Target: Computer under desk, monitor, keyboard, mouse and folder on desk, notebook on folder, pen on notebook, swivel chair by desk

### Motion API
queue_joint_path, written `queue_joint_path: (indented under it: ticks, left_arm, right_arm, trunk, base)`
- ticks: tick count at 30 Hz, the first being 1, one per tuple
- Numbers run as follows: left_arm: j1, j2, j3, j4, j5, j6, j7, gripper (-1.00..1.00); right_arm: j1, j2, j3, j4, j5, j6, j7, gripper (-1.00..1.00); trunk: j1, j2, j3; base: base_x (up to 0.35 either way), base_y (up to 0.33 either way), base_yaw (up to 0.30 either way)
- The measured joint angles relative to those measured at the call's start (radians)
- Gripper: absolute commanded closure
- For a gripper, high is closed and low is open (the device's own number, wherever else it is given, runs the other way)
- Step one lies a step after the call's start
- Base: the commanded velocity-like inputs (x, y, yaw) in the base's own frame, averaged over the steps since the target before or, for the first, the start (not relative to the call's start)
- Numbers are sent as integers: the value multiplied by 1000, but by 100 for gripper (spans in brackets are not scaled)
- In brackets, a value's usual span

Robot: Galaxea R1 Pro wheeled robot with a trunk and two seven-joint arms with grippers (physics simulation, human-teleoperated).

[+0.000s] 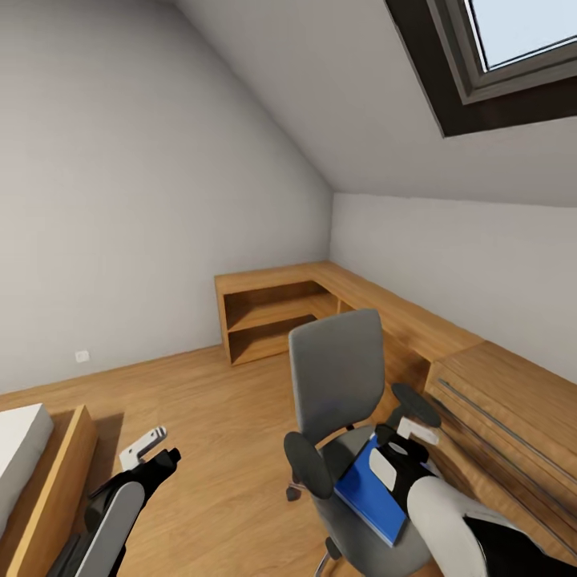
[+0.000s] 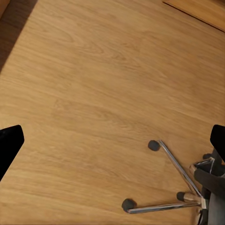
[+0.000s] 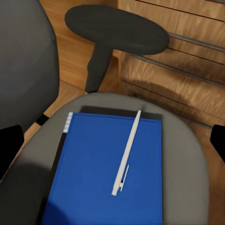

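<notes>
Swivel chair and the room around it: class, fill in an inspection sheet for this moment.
Surface: chair seat, grey, holds the stack.
Job's things: blue folder on the seat, pen on top, dark side edge showing on the folder.
Clutter: nothing seen.
Grippers: right gripper open above the folder; left gripper open over bare floor.
Cables: nothing seen.
Surroundings: low wood cabinets, skylight.

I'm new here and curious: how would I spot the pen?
Find the grey swivel chair beside the low wooden cabinets. On its seat lies a bright blue folder, and the pen rests on that, a thin white stick, the only pale, slender thing there.
</notes>
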Motion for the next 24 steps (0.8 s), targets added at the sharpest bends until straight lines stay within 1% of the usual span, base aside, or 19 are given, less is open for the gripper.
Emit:
queue_joint_path:
  ticks: [5,8,24]
  left_arm:
    - [0,-1,0,0,1,0,0,-100]
    - [0,-1,0,0,1,0,0,-100]
    - [0,-1,-1,0,2,0,0,-100]
  right_arm:
    - [0,-3,0,28,0,-28,-1,-100]
    - [-1,-4,-1,44,1,-30,-2,-100]
    - [-1,-8,0,46,1,-26,-1,-100]
  trunk:
    - [19,-35,-16]
    - [31,-56,-25]
    - [92,-168,-75]
  base:
    - [0,0,0]
    - [0,0,0]
    - [0,0,0]
